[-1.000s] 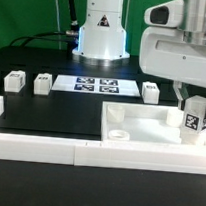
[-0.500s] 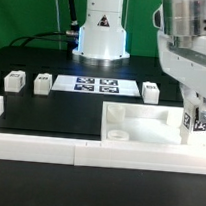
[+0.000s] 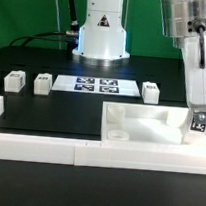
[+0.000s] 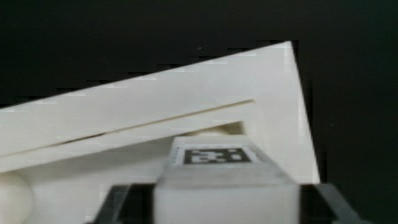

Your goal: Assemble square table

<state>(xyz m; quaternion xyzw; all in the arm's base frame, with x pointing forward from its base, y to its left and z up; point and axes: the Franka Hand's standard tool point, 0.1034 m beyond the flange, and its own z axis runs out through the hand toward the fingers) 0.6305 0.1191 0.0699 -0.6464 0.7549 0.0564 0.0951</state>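
My claw (image 3: 200, 123) was clamped on a tagged leg (image 4: 217, 165), holding it over the white slab (image 3: 140, 122) at the exterior view's right. Three spare legs (image 3: 13, 81) sat in a row beside the marker board (image 3: 97, 87).

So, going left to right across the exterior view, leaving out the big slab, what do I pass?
In order: first leg, second leg, marker board, third leg, then the gripper shut on the fourth leg.

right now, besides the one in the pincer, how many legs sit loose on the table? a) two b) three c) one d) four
b: one leg and a second leg lie at the exterior view's left of the marker board, a third leg at its right; the pincer holds the fourth leg
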